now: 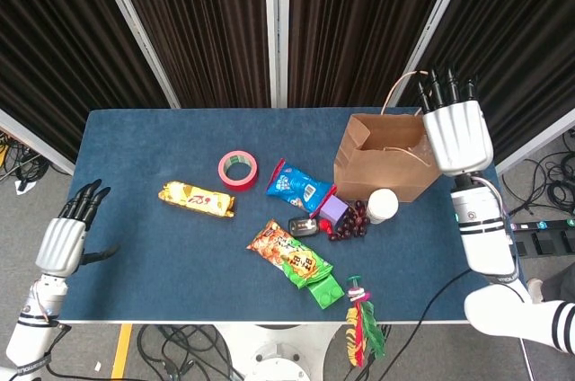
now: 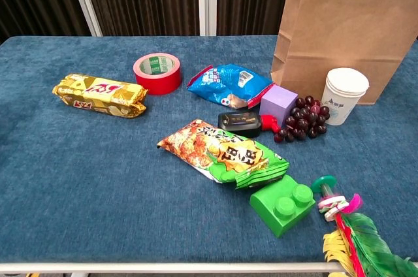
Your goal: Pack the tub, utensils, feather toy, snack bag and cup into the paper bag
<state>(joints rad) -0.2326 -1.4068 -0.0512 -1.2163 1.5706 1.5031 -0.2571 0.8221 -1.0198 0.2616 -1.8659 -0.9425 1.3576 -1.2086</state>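
**a:** paper is the weak link imo. the paper bag (image 1: 384, 165) stands open at the far right of the surface (image 1: 153, 246) with nothing visibly bracing it, and the right hand (image 1: 456, 129) hovers at its rim, fingers straight and side by side, holding nothing. bump that rim on the way in and the bag could tip or fold shut.

**b:** yeah, and the cup (image 1: 383, 206) sits just in front of the bag, right beside the grapes (image 1: 349, 221) and the purple block (image 1: 334, 210). a sloppy reach there probably knocks the cup over or drags grapes along.

**a:** feather toy (image 1: 361, 327) worries me more. it hangs over the near edge of the surface, so a nudge could send it to the floor.

**b:** snack bag (image 1: 298, 185) is mid-surface, crinkly, likely to slip out of a grip. can't pick out a tub or utensils from here.

**a:** left hand (image 1: 67, 233) is over the left edge, fingers loosely spread, empty.
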